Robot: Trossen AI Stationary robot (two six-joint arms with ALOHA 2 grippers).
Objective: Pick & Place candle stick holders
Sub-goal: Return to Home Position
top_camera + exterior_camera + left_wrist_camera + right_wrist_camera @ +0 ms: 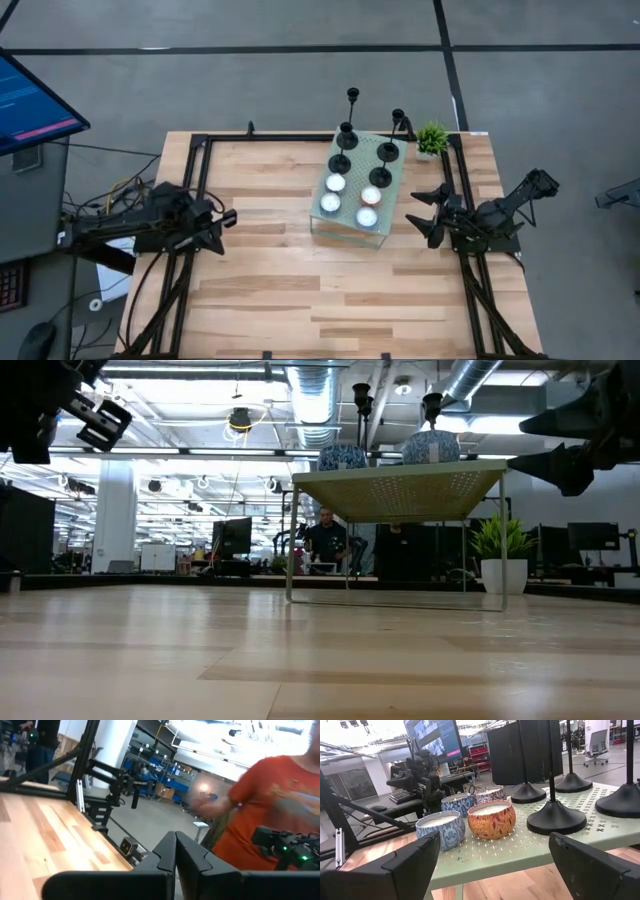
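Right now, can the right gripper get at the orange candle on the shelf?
Probably yes: the right gripper is open and faces the orange candle near the shelf edge, nothing between them.

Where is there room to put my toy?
Wide bare table in front of the shelf and between it and the left gripper. Crowded: the shelf top, full of candles and candle stick holders; tight by the right gripper.

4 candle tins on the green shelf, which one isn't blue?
The orange-red patterned candle, on the side of the shelf toward the right claw. The other three are blue-patterned.
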